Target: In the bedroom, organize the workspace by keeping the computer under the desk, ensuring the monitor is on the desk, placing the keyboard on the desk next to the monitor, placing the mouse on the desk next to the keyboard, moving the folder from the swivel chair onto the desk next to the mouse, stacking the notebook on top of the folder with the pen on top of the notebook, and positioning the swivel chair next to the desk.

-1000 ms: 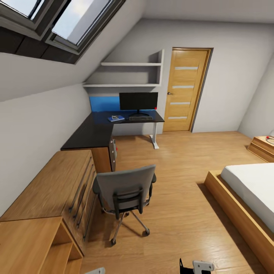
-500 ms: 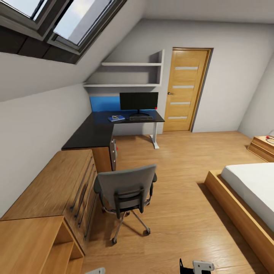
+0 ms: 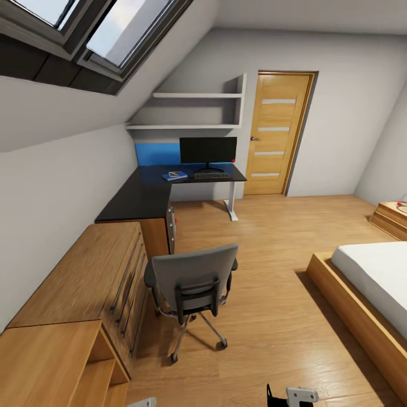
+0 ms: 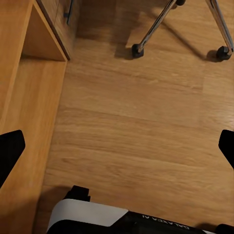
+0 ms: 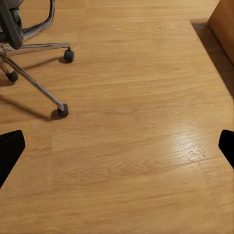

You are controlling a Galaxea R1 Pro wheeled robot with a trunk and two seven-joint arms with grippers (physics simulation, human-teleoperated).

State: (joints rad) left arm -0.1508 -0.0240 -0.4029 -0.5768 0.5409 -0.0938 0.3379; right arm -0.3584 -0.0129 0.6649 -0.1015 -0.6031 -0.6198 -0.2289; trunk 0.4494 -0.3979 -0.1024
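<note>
The grey swivel chair [image 3: 195, 280] stands on the wooden floor with its back towards me, well short of the black L-shaped desk [image 3: 138, 195] in the far corner. On the desk stand the monitor [image 3: 208, 150] and, in front of it, the keyboard [image 3: 211, 176]. The blue folder [image 3: 175, 176] lies left of the keyboard with a small pale shape on it, too small to name. Mouse, pen and computer are not discernible. My left gripper [image 4: 117, 148] and right gripper [image 5: 117, 148] hang open over bare floor near the chair's castors [image 4: 138, 50] [image 5: 62, 110].
A light wooden chest of drawers [image 3: 85, 282] runs along the left wall beside the chair, with an open wooden unit [image 3: 56, 362] nearer me. A bed [image 3: 373, 282] is at the right, a nightstand [image 3: 390, 217] beyond it, and a door [image 3: 277, 133] past the desk.
The whole head picture has drifted a little to the right, so the camera has moved. Nothing in the room has shifted on its own.
</note>
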